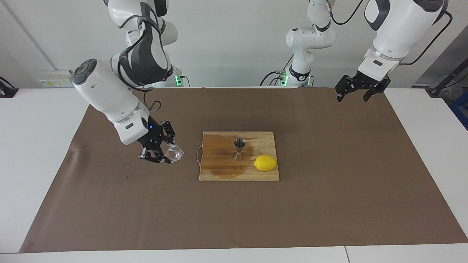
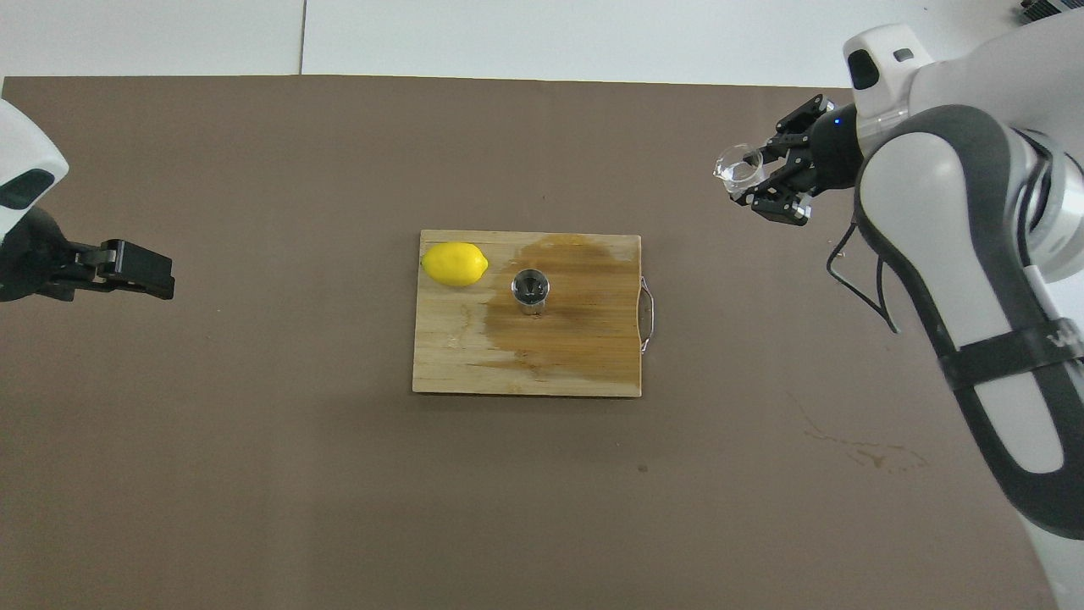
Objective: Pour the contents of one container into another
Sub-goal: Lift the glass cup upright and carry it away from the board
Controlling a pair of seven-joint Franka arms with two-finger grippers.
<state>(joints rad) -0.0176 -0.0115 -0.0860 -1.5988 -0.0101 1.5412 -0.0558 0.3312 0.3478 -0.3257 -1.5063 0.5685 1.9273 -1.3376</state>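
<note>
Rectangular wooden cutting board [image 1: 223, 171] sits mid-bench on a brown paper-like mat [image 1: 329, 204] covering most of the white bench [image 1: 36, 153]; board grain runs lengthwise, a dark wet stain spreads over its half toward the right arm's end, thin wire handle on that short edge. Small shiny steel hourglass-shaped jigger [image 1: 239, 149] stands upright on the board, open cup up, narrow waist, at the edge of the stain. Smooth yellow lemon [image 1: 265, 163] lies on the board just beside the jigger, toward the left arm's end and a bit farther from the robots, not touching it. Right gripper [image 1: 161, 152] is off the board, in the air over bare mat toward the right arm's end, fingers clamped on a small round clear glass vessel [image 1: 174, 153], tilted with its mouth toward the board; glass is see-through, contents can't be told. Nothing lies between vessel and board. Left gripper [image 1: 359, 91] waits raised over the mat at the left arm's end, fingers apart, holding nothing, well apart from the board
</note>
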